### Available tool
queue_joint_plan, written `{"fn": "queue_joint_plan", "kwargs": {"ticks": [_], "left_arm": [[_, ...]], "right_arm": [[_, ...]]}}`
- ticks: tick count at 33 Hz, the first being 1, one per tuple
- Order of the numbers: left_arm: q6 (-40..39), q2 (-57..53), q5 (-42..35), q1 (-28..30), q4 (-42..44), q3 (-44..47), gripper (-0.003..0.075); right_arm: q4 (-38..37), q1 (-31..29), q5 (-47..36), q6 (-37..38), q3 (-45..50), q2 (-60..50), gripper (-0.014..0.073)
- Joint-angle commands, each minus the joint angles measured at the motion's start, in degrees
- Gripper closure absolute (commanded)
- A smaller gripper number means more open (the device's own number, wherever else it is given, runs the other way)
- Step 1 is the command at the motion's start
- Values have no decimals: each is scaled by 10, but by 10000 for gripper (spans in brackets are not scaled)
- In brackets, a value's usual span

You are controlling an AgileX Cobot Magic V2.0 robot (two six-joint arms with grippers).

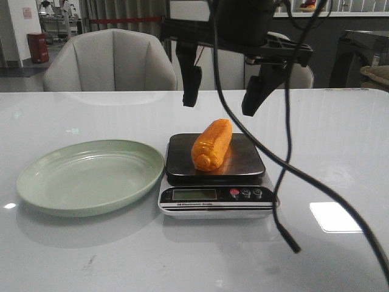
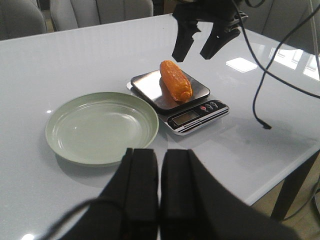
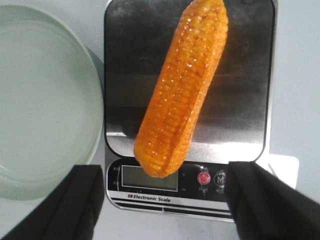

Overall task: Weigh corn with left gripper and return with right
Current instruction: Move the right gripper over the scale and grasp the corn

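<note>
The orange-yellow corn (image 1: 212, 144) lies lengthwise on the dark platform of a digital kitchen scale (image 1: 182, 155), one blunt end over the display. My right gripper (image 1: 220, 104) hangs open straight above it, a finger on each side of the cob and clear of it. In the right wrist view the corn (image 3: 182, 90) runs down the scale (image 3: 130, 60), with the right gripper (image 3: 165, 167) spread wide. My left gripper (image 2: 159, 170) is shut and empty, held back near the table's front, well away from the corn (image 2: 175, 80) and the right gripper (image 2: 192, 55).
An empty pale green plate (image 1: 85, 176) sits just left of the scale, nearly touching it. A long thin black cable (image 1: 285, 176) dangles from the right arm, down past the scale's right side. Grey chairs (image 1: 112, 61) stand behind the table. The table runs on well past the scale on the right.
</note>
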Motion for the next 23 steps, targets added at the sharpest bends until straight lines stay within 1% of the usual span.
{"fn": "queue_joint_plan", "kwargs": {"ticks": [1, 6, 13, 15, 18, 23], "left_arm": [[-1, 2, -41, -3, -5, -13, 606], [-1, -2, -41, -3, -5, -13, 606], [-1, -12, -43, -3, -5, -11, 606], [-1, -12, -44, -3, -5, -11, 606], [-1, -12, -44, -3, -5, -11, 606], [-1, -12, -44, -3, -5, -11, 606]], "right_arm": [[-32, 8, 21, 22, -51, 2, -1], [-47, 15, 45, 53, -93, 48, -1], [-64, 15, 76, 79, -122, 88, 0], [-66, 15, 78, 80, -128, 97, 21], [-66, 14, 73, 80, -135, 107, 113], [-62, 13, 64, 81, -139, 115, 334]]}}
